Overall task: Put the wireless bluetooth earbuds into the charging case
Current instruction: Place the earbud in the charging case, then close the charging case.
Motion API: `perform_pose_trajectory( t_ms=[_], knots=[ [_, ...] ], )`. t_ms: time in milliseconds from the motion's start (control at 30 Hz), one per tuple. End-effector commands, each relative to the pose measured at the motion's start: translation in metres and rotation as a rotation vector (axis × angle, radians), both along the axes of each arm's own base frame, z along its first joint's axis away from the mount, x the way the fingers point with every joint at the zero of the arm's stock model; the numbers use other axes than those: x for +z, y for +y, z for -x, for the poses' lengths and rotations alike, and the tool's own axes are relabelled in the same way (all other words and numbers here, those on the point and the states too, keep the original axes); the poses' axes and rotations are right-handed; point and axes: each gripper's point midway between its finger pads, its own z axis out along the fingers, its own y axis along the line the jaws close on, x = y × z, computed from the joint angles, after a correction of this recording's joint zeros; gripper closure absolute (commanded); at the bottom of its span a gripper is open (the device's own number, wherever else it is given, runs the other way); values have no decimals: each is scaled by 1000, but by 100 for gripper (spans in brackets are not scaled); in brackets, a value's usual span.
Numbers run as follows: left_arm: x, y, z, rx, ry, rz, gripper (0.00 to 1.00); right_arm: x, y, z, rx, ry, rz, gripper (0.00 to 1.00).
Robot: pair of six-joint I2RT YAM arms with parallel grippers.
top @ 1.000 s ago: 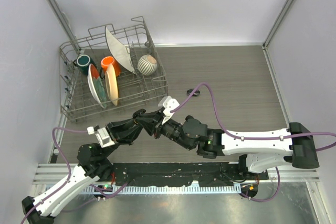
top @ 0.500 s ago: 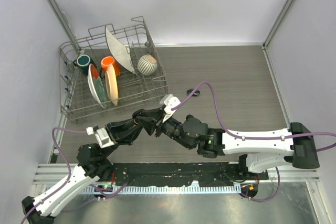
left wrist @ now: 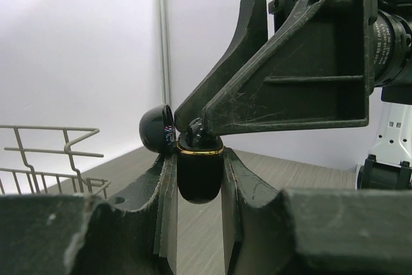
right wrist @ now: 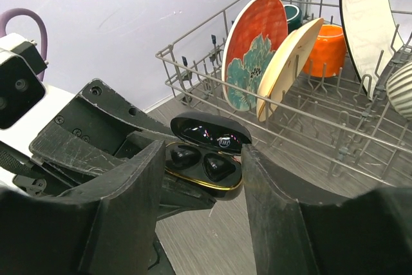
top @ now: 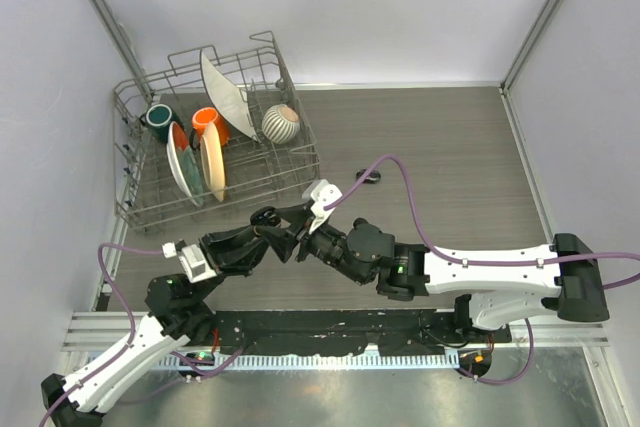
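My left gripper (left wrist: pixel 198 181) is shut on a black charging case (left wrist: pixel 199 173) with a gold rim, held above the table with its lid (left wrist: pixel 156 130) open. In the right wrist view two glossy black earbuds (right wrist: pixel 182 156) (right wrist: pixel 219 167) sit in the case's wells under the raised lid (right wrist: pixel 209 132). My right gripper (right wrist: pixel 203 154) is open, its fingers (right wrist: pixel 132 191) straddling the case from the side and holding nothing. In the top view both grippers meet at the case (top: pixel 268 218), left gripper (top: pixel 262 232), right gripper (top: pixel 298 222).
A wire dish rack (top: pixel 135 209) with plates, mugs and a striped bowl stands at the far left, close behind the grippers. A small black object (top: pixel 368 178) lies on the wooden table (top: pixel 450 147) right of the rack. Grey walls enclose the table.
The right gripper has opened nearly in place over the case. The left gripper still holds the open case in nearly the same place.
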Motion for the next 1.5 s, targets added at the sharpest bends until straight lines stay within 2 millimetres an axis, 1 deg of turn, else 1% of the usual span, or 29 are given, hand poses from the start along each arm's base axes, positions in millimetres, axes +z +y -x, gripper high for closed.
perform_pose_trajectory(
  t_ms=[0, 67, 100, 267, 467, 567, 733, 767, 867, 900, 933, 967, 1000, 1033, 1067, 1100, 1167, 1200, 1233, 1267, 1300, 1333, 1367, 1400, 1433, 1467],
  knots=[
    [24, 7, 20, -50, -112, 85, 100, 24, -17, -13, -65, -1, -62, 43],
    [22, 6, 18, -49, -102, 80, 100, 29, -18, -11, -59, -5, -80, 41],
    [21, 5, 18, -51, -99, 76, 100, 35, -19, -9, -49, -9, -99, 40],
    [20, 4, 17, -49, -93, 73, 100, 48, -24, -6, -35, -18, -143, 38],
    [19, 4, 16, -46, -88, 72, 100, 56, -27, -4, -23, -21, -177, 38],
    [19, 4, 15, -43, -82, 74, 100, 64, -32, -2, -17, -30, -208, 37],
    [18, 4, 13, -37, -76, 73, 100, 71, -39, -1, -17, -37, -237, 37],
    [18, 4, 13, -37, -75, 73, 100, 75, -41, -1, -18, -37, -250, 38],
    [18, 4, 13, -37, -74, 72, 100, 75, -43, -1, -23, -35, -249, 37],
    [18, 4, 13, -38, -72, 73, 100, 77, -45, -3, -36, -32, -251, 37],
    [18, 4, 14, -42, -71, 72, 100, 78, -46, -4, -44, -13, -257, 32],
    [17, 4, 13, -38, -71, 70, 100, 72, -46, -6, -56, 0, -225, 31],
    [16, 3, 12, -39, -67, 67, 100, 81, -48, -8, -64, 5, -232, 30],
    [15, 3, 12, -41, -66, 65, 100, 81, -49, -10, -82, 20, -224, 29],
    [15, 3, 13, -42, -67, 63, 100, 73, -49, -13, -96, 35, -175, 28],
    [15, 2, 13, -43, -67, 61, 100, 82, -52, -16, -107, 40, -182, 27],
    [15, 2, 13, -46, -68, 60, 100, 75, -52, -20, -121, 52, -131, 23],
    [14, 2, 13, -49, -67, 58, 100, 81, -53, -21, -123, 58, -136, 19],
    [16, 3, 14, -48, -71, 63, 100, 81, -53, -26, -131, 73, -126, 17],
    [14, 2, 14, -49, -66, 60, 100, 69, -51, -29, -127, 108, -75, 16],
    [14, 2, 14, -51, -65, 59, 100, 83, -53, -33, -119, 122, -89, 14],
    [14, 2, 14, -51, -65, 59, 100, 84, -56, -45, -124, 140, -80, 13],
    [16, 2, 14, -51, -68, 63, 100, 67, -51, -45, -84, 182, -6, 13],
    [15, 2, 15, -53, -69, 60, 100, 78, -52, -48, -73, 226, -42, 12],
    [15, 1, 15, -55, -71, 58, 100, 75, -52, -53, -72, 260, -37, 10],
    [15, 2, 16, -59, -73, 60, 100, 54, -59, -70, -100, 341, 20, 9]
  ],
)
